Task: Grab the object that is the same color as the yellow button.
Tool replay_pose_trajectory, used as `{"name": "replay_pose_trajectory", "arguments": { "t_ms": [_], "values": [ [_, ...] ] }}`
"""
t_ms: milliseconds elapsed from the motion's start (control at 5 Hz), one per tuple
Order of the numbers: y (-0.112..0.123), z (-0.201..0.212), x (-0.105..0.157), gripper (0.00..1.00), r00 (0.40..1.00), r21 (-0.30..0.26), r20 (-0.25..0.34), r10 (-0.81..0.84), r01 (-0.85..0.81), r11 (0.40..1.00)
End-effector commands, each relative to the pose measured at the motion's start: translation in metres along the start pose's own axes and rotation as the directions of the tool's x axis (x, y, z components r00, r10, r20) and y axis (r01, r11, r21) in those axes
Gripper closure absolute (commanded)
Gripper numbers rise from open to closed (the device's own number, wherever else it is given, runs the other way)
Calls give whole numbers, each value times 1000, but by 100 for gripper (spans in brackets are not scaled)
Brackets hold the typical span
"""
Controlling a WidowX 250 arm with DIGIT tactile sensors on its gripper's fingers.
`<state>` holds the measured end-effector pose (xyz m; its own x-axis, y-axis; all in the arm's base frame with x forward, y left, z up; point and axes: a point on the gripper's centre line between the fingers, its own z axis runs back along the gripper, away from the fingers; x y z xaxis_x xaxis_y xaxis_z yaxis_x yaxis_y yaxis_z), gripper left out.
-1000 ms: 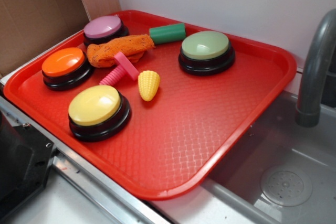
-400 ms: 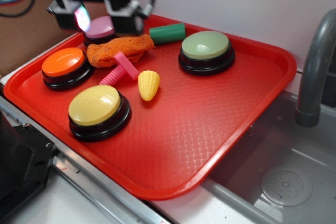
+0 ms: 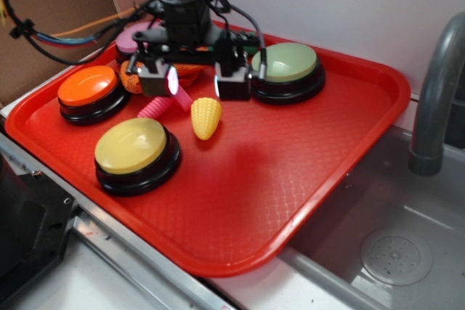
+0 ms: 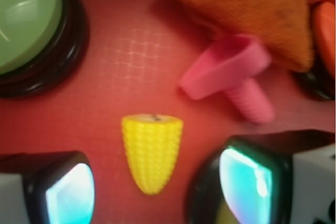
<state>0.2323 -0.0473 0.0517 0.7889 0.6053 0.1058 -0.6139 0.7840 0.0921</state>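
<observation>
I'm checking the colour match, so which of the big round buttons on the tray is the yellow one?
The yellow button at the tray's front-left corner, nearest the camera. The others have orange, pale green and pink tops.

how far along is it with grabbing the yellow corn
Done: the gripper hangs over the toy corn, the one object matching the yellow button, its fingers open on either side of the cob in the wrist view. In hand: lining up; the corn lies untouched on the red tray, beside the pink bolt. Left: descend, close on the corn, lift.
</observation>
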Motion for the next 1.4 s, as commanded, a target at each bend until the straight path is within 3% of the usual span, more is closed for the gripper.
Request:
{"name": "replay_pose_trajectory", "arguments": {
  "t_ms": [0, 200, 400, 600, 800, 1000, 1200],
  "values": [
    [9, -13, 13, 0, 999, -79, 18, 43, -42, 996],
    [9, -24, 17, 0, 1000, -88, 12, 23, -22, 996],
    [8, -30, 18, 75, 1000, -113, 0, 10, -10, 994],
    [7, -29, 18, 100, 1000, -132, 2, -20, 20, 991],
    [6, -19, 20, 100, 995, -86, 21, -93, 95, 992],
    [13, 11, 28, 100, 954, -80, -26, -298, 295, 952],
    [17, 53, 27, 100, 887, -65, 2, -462, 461, 885]
  ]
}}
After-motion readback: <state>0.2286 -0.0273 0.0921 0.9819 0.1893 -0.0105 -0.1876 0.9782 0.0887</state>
